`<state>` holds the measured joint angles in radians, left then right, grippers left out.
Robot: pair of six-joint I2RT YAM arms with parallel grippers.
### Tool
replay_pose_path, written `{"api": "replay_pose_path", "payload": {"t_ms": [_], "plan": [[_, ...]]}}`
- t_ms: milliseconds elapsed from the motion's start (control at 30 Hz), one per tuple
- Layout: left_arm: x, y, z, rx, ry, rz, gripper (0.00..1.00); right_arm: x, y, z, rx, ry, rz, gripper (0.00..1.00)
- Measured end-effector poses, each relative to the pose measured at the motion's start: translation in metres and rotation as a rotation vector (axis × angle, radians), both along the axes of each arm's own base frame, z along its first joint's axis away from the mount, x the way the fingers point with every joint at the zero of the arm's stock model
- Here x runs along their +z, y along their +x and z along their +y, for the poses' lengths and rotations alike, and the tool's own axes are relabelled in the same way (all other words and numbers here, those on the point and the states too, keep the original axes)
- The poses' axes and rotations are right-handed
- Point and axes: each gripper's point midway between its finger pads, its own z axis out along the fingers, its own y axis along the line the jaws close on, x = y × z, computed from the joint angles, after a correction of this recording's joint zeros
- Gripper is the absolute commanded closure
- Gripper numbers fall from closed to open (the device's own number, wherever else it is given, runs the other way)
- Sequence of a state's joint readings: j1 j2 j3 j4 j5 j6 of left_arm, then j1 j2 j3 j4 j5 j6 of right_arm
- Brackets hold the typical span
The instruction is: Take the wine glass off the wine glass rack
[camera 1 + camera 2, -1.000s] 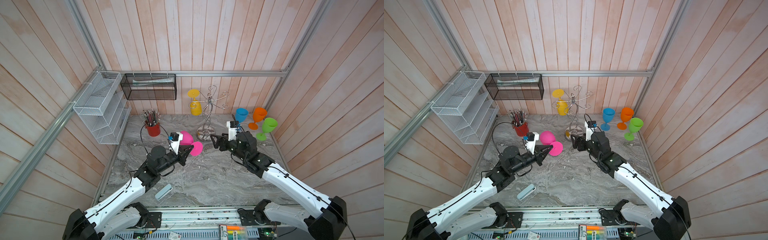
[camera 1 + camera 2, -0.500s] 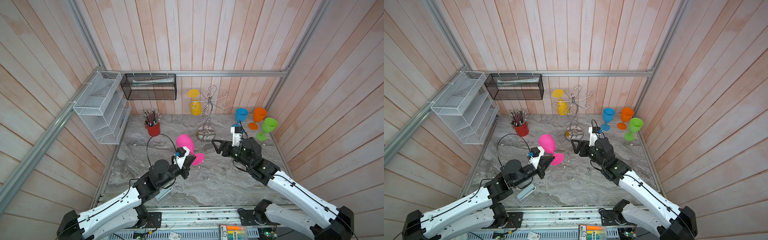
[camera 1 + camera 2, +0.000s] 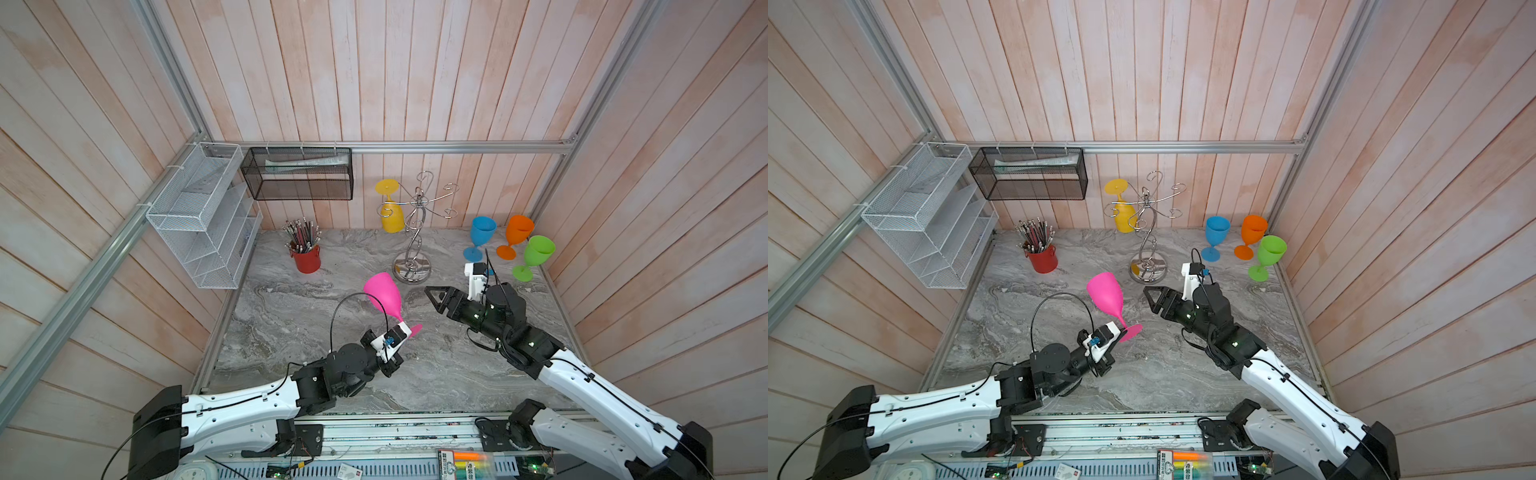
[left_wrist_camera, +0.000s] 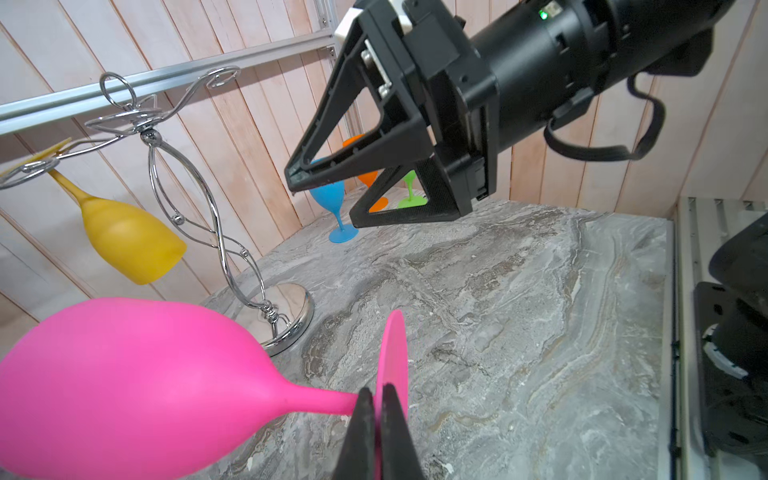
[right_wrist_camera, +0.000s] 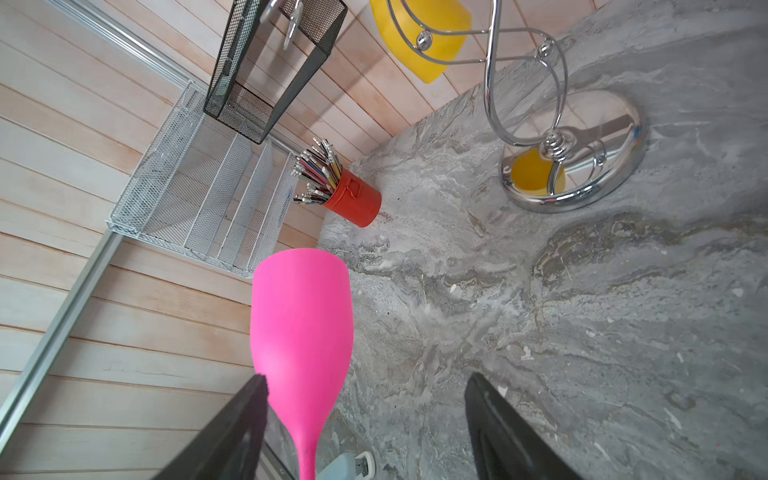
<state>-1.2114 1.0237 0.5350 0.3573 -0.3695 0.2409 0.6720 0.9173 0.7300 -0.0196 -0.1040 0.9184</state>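
Observation:
My left gripper (image 3: pixel 405 330) is shut on the flat foot of a pink wine glass (image 3: pixel 383 293). The glass is held tilted above the table, bowl up and toward the back; the pinch on its foot shows in the left wrist view at the left gripper (image 4: pixel 377 399). The chrome wine glass rack (image 3: pixel 413 232) stands behind it with a yellow wine glass (image 3: pixel 392 216) hanging upside down from one hook. My right gripper (image 3: pixel 434 297) is open, pointing at the pink bowl from its right without touching. In the right wrist view the pink wine glass (image 5: pixel 301 324) sits near one finger.
Blue (image 3: pixel 482 232), orange (image 3: pixel 518 230) and green (image 3: pixel 538 251) wine glasses stand upright at the back right. A red cup of pencils (image 3: pixel 306 257) stands at the back left. A white wire shelf (image 3: pixel 203 216) and a black mesh basket (image 3: pixel 297 174) hang on the walls.
The left arm has drawn back toward the front with the pink glass and tipped its bowl upward. The right gripper has pulled slightly away from the rack and narrowed a little.

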Motion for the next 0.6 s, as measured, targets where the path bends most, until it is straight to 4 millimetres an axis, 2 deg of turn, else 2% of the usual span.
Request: {"api": "replay_pose_path", "payload": {"t_ms": [433,600], "plan": [[0.007,0.001,-0.003,0.041,0.051,-0.219,1.00,0.003,-0.018,-0.007,-0.002,0.105,0.087,0.29],[-0.004,0.001,-0.007,0.051,0.112,-0.286,1.00,-0.005,-0.022,-0.004,0.013,0.112,0.123,0.30]]}}
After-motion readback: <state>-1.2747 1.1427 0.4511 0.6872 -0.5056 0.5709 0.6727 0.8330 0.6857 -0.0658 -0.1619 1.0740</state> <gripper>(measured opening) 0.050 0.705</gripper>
